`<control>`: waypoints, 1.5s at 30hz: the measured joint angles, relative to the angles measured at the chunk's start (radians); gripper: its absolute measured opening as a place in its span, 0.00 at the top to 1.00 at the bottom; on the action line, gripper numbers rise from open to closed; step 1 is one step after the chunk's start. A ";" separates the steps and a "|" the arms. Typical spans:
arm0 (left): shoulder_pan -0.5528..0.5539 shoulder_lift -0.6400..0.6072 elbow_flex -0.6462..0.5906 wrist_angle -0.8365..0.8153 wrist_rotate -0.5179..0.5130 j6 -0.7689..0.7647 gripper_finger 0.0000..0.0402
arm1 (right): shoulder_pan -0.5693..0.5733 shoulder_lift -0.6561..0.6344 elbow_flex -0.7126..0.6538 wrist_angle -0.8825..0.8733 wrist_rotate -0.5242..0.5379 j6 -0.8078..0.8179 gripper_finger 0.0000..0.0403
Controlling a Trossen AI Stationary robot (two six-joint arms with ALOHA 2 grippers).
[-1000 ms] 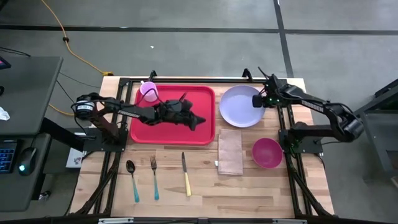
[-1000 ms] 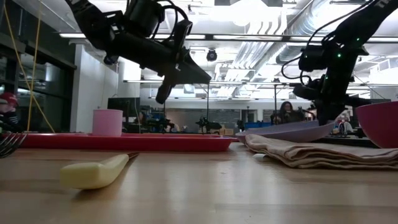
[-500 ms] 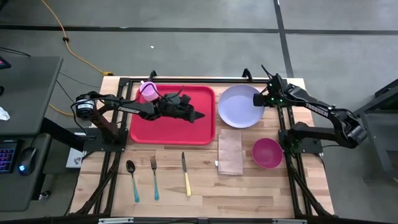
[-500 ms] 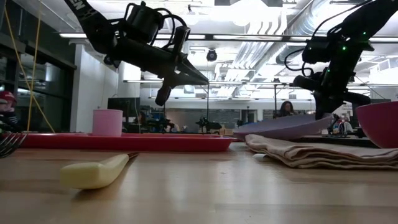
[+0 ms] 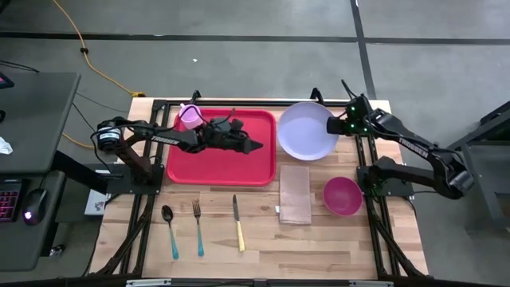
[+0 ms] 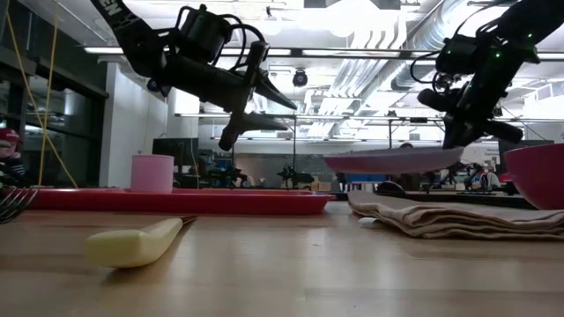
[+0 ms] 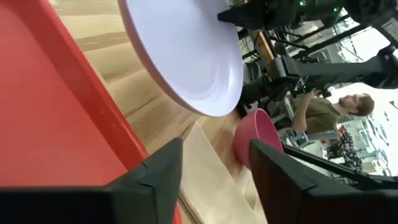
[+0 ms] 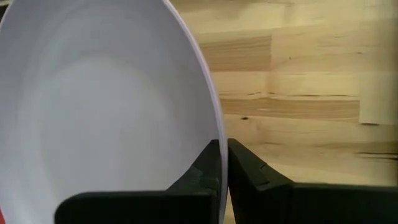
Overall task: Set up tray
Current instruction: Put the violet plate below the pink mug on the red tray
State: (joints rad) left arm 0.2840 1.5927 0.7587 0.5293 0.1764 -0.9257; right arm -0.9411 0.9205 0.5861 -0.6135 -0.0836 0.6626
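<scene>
- Now the left gripper hangs open above the red tray, holding nothing; a pink cup stands in the tray's back corner.
- The right gripper pinches the plate by its rim, lifted just beside the tray.
- Next, I think, the plate must go onto the tray.

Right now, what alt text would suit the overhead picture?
From above: the right hand holds a lavender plate by its rim beside a red tray; the left hand hovers open over the tray.
</scene>
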 joint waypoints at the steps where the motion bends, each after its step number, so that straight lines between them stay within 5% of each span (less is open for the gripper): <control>1: 0.000 0.000 0.001 -0.004 0.000 0.000 0.44 | 0.007 -0.005 0.000 0.005 0.001 0.012 1.00; 9: 0.000 0.001 0.092 -0.140 -0.009 0.036 0.40 | 0.110 -0.018 0.000 0.113 0.008 0.088 1.00; 21: 0.013 0.001 0.233 -0.400 -0.113 0.049 0.40 | 0.266 -0.019 0.114 0.046 0.198 0.116 1.00; 31: 0.051 0.001 0.313 -0.427 -0.137 0.053 0.40 | 0.338 -0.018 0.228 -0.087 0.358 0.107 1.00; 45: 0.050 0.001 0.336 -0.453 -0.236 0.084 0.40 | 0.380 0.013 0.229 -0.043 0.363 0.145 1.00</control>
State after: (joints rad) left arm 0.3340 1.5932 1.0946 0.0766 -0.0597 -0.8417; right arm -0.5614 0.9335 0.8146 -0.6565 0.2796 0.8073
